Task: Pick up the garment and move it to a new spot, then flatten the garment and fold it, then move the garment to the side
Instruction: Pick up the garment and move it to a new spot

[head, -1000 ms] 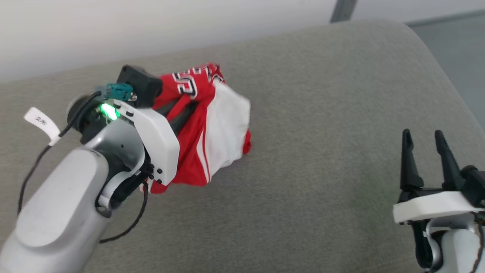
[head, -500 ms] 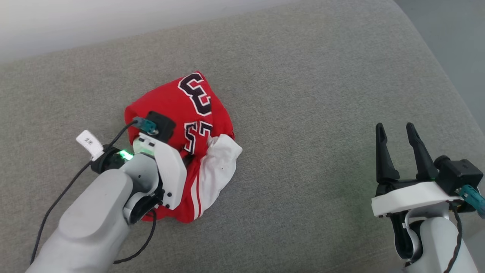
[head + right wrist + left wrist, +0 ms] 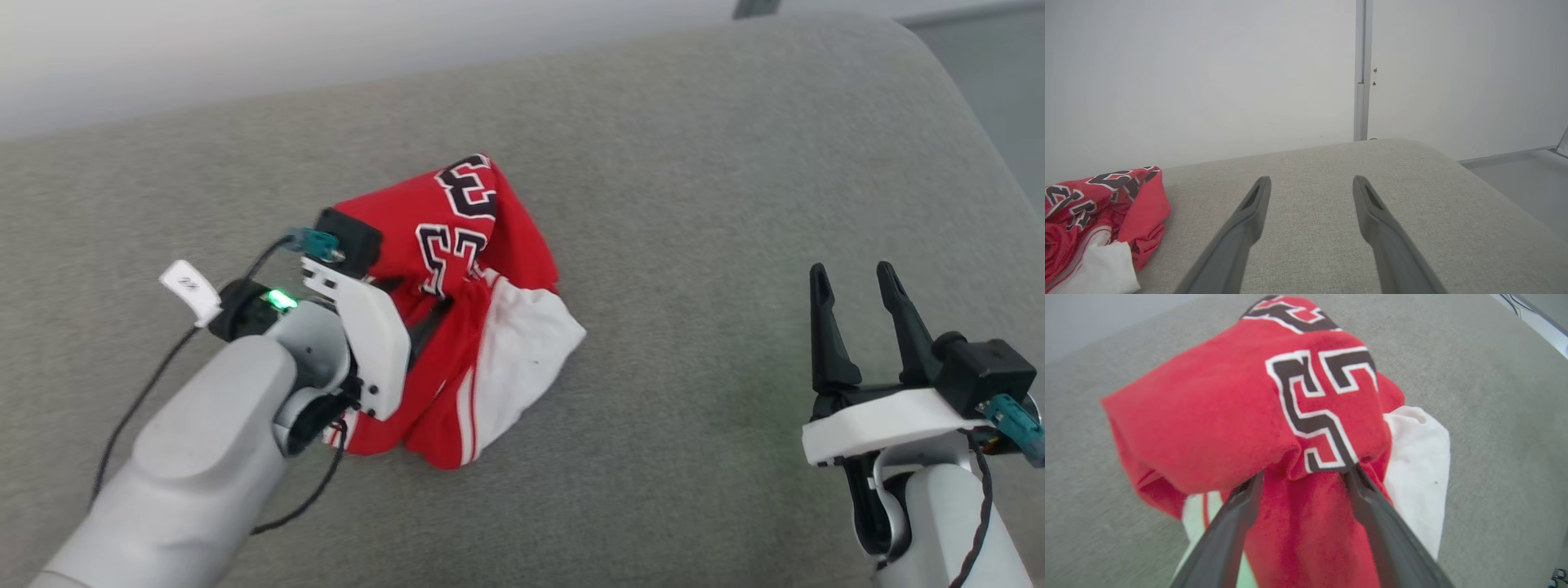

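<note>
The garment (image 3: 465, 327) lies as a crumpled heap on the grey fabric cushion (image 3: 694, 204), left of centre in the head view and well apart from the cushion's right edge. It is not spread flat. The heap's long axis runs on a diagonal, from its near end beside the left wrist up and away to a raised far peak. Red cloth with the black, white-outlined digits forms that far end: the "3" (image 3: 472, 186) sits at the peak and the "2" just below it, both turned sideways rather than upright. A white sleeve panel (image 3: 522, 359) fans out toward the right and near side, with red-and-white striped trim along its left edge. The left pincer (image 3: 1305, 473) reaches into the heap from the near-left. In the left wrist view its two dark fingers (image 3: 1229, 526) stand wide apart, a fold of red cloth lies between them, and the numbered panel drapes over their tips, so the tips themselves are hidden. The right pincer (image 3: 851, 273) hovers over bare cushion at the lower right, well apart from the garment, fingers spread wide and pointing away toward the pale wall (image 3: 1208, 81), holding nothing.
</note>
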{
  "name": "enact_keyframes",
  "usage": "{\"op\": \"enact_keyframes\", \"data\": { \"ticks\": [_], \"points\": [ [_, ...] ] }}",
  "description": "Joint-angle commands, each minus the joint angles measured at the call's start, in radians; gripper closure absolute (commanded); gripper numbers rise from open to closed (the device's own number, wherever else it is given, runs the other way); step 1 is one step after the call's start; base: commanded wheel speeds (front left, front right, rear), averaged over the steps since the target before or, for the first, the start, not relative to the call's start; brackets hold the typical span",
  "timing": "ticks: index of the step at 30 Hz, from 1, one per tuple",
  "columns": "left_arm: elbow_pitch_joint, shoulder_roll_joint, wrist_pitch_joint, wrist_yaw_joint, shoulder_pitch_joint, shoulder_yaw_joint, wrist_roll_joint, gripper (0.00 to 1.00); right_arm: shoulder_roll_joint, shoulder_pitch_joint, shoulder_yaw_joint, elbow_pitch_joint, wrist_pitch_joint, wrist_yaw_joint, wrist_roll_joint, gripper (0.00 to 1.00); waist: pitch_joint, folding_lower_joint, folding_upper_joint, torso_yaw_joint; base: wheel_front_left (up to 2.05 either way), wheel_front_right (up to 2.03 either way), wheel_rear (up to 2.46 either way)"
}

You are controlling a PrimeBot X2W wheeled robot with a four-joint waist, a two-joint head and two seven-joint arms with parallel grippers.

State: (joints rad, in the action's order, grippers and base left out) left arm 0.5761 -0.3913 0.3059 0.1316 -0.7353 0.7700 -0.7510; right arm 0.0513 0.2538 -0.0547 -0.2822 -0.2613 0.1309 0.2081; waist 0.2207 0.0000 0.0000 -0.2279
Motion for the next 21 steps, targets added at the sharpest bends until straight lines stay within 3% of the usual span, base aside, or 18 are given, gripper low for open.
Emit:
{"op": "enact_keyframes", "data": {
  "ticks": [1, 5, 12, 21],
  "points": [
    [-0.031, -0.025, -0.039, -0.004, -0.008, -0.003, -0.013, 0.0, 0.0, -0.018, -0.006, 0.006, -0.005, 0.0, -0.013, 0.0, -0.038, 0.0, 0.0, 0.047, 0.0, 0.0, 0.0],
    [-0.1, -0.076, -0.138, -0.005, 0.015, -0.035, -0.021, 0.0, 0.0, -0.039, -0.021, 0.017, -0.004, 0.0, -0.031, 0.0, -0.079, 0.0, 0.0, 0.101, 0.0, 0.0, 0.0],
    [-0.197, -0.152, -0.304, -0.051, 0.106, -0.125, -0.035, 0.0, 0.0, -0.07, -0.039, 0.041, 0.007, 0.0, -0.061, 0.0, -0.133, 0.0, 0.0, 0.174, 0.0, 0.0, 0.0],
    [-0.333, -0.242, -0.528, -0.173, 0.326, -0.227, -0.014, 0.0, 0.009, -0.122, -0.031, 0.066, 0.023, 0.0, -0.081, 0.0, -0.204, 0.0, 0.0, 0.249, 0.0, 0.0, 0.0]
  ]
}}
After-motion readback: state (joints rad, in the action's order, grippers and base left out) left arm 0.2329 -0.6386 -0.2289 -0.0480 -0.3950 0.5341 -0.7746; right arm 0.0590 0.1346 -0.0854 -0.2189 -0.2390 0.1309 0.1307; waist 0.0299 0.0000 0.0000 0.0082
